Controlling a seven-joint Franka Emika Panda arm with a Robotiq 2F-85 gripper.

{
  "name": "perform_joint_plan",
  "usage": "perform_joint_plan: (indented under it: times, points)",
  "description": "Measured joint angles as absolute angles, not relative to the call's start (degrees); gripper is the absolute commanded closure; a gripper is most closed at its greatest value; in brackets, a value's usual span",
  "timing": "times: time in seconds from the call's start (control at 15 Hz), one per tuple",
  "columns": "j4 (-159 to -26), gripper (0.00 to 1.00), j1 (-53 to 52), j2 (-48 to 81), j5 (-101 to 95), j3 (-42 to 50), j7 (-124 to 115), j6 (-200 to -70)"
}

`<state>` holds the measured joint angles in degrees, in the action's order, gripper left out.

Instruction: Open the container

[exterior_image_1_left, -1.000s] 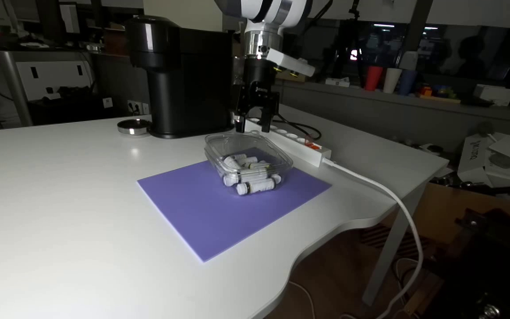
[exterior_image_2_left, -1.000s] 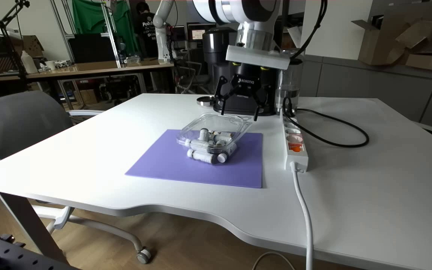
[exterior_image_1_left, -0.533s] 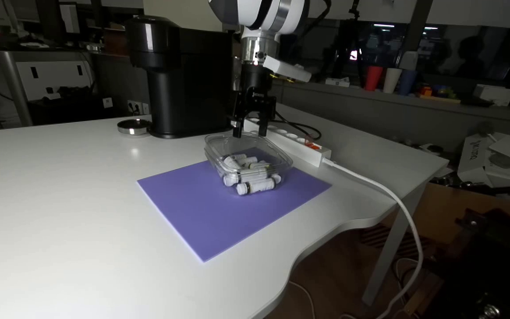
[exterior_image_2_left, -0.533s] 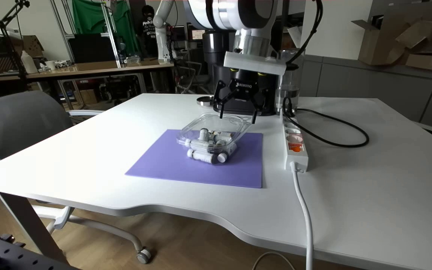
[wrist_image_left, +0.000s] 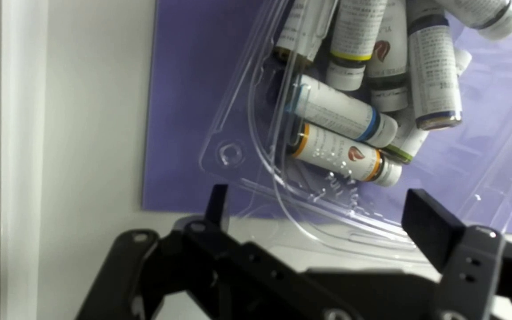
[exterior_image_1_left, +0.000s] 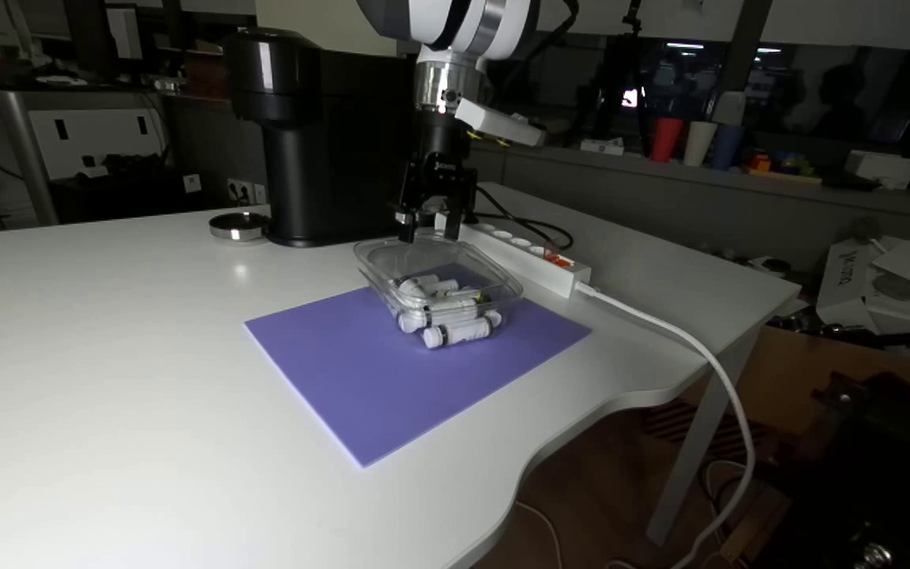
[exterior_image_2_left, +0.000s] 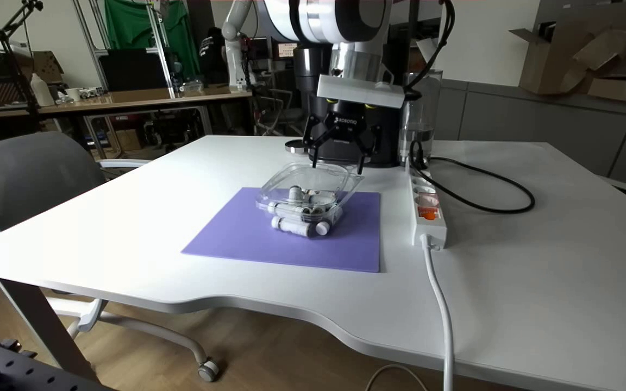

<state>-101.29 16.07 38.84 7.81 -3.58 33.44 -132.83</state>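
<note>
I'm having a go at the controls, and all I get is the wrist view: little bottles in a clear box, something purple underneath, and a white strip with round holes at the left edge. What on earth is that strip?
Observer: It's a power strip. In both exterior views a white cable comes out of its end and runs past the edge of the table.
Operator: Oh! I'm meant to open the box. Is there anything big near the claw that I might bump?
Observer: Yes, in both exterior views a tall black coffee machine stands close by it on the table; your picture shows none of that.
</note>
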Motion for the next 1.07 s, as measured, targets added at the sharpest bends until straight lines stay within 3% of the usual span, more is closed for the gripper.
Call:
perform_joint_plan:
  times: [1.07]
  points:
    - [-102.1,0.00,17.0,34.5,12.6,-6.9,41.8,-119.8]
